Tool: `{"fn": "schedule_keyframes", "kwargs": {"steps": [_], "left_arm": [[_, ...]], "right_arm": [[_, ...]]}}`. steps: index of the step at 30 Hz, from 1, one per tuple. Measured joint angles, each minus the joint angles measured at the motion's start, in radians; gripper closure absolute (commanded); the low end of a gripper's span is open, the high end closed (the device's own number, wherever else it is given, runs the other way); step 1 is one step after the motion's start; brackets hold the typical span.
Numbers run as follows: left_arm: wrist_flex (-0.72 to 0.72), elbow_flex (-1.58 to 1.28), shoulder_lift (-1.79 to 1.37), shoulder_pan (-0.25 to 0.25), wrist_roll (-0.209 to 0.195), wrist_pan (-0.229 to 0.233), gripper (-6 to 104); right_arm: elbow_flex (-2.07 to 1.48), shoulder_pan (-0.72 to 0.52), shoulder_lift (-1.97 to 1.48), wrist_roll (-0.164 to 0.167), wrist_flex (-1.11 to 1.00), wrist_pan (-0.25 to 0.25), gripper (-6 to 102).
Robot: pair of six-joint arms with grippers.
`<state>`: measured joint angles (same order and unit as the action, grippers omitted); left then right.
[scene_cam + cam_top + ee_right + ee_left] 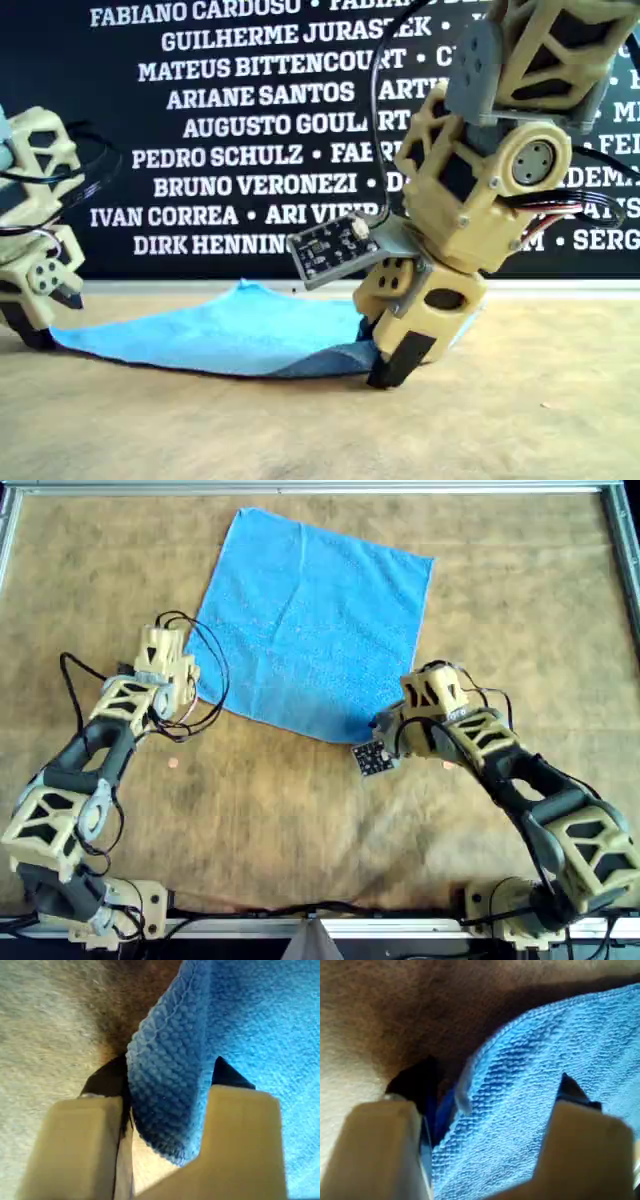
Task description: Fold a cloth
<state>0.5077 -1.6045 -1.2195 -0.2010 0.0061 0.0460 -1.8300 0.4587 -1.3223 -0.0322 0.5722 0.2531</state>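
A: Starting nearest us, what does the right tool [385, 723] have?

B: The near corner of the cloth [312, 620]. In the right wrist view a fold of hem sits between its jaws, which stand a modest way apart, and there is a gap between the fold and the right-hand fingertip. I judge it open around the cloth, with the corner just lifted off the surface [300, 820].

A: And the left tool [183, 693]?

B: It straddles the corner at the overhead view's left. One dark tip lies under the hem, the other on top, with the jaws wider apart than the right pair. It is open around the corner, I think, and has not clamped.

A: So how should this step go?

B: Close both grips firmly, then raise the two corners together and level, so the hem between them stays taut. Carry them over toward the far edge and lay corner on corner. If one side leads, the fold will skew.

A: And farther back?

B: The rest of the cloth lies flat, spread toward the far side of the surface.
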Motion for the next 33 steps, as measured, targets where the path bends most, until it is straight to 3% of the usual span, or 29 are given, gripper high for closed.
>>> {"fn": "schedule_keyframes", "kwargs": {"steps": [6,10,14,23,25,29,33], "left_arm": [[0.0,0.0,0.002,0.0,0.008,0.002,14],[0.0,0.0,0.002,-0.002,0.095,-0.002,22],[0.0,0.002,0.002,-0.009,0.16,-0.003,41],[0.0,0.006,0.002,-0.009,0.164,-0.009,96],[0.0,0.015,0.003,-0.009,0.164,-0.009,101],[0.0,0.018,0.005,-0.008,0.164,-0.009,99],[0.0,0.018,0.005,-0.009,0.164,-0.009,98]], "right_arm": [[0.0,0.0,0.0,0.0,0.0,0.0,33],[0.0,0.003,0.0,0.0,0.0,-0.003,38],[0.0,0.003,0.0,0.0,0.0,-0.003,52],[0.0,0.002,0.0,0.003,-0.012,0.0,81],[0.0,0.002,0.0,0.005,-0.012,0.0,87],[0.0,0.002,0.0,0.006,-0.012,0.0,98],[0.0,0.002,0.002,0.008,-0.012,0.0,98]]}}
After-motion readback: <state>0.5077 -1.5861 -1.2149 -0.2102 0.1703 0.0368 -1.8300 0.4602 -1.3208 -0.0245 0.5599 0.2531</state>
